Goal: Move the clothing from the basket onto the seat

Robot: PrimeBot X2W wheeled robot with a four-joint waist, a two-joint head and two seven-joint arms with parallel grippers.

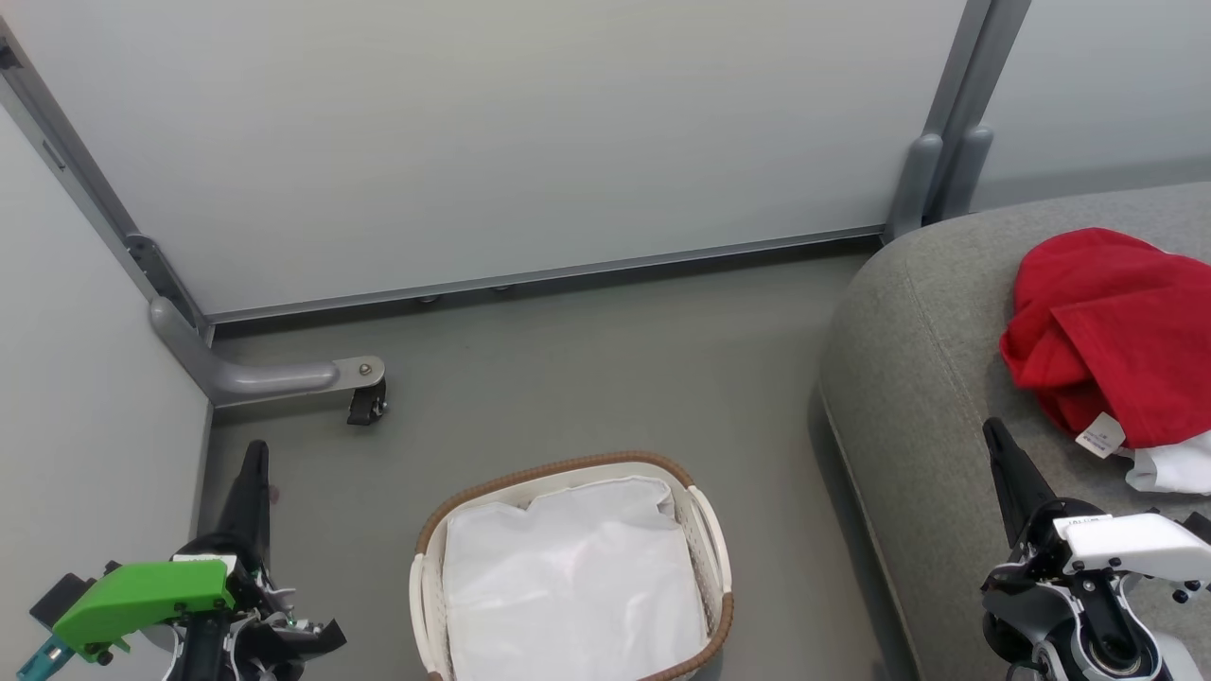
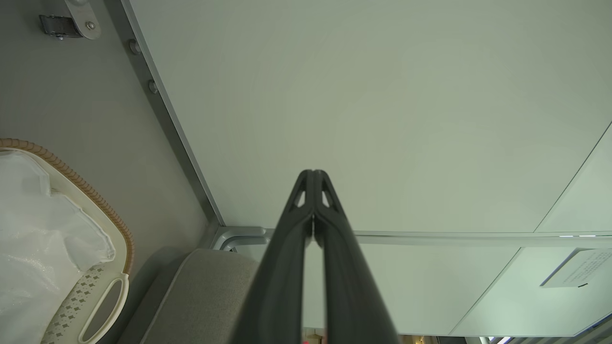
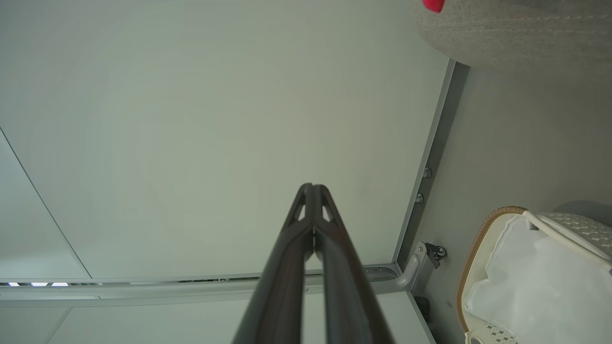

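Clothing [image 1: 1116,322], 1 red heap on seat [image 1: 927,378]; 1 basket [image 1: 558,466]; left tool [image 1: 254,452], right tool [image 1: 993,430], both clenched.

Basket [image 1: 558,468] x1; seat [image 1: 927,359] x1; clothing heap [image 1: 1107,322] x1; grippers [image 1: 255,446] [image 1: 991,427] x2

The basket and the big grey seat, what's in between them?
Only a bare strip of grey floor lies between the basket and the seat. The head view shows it.
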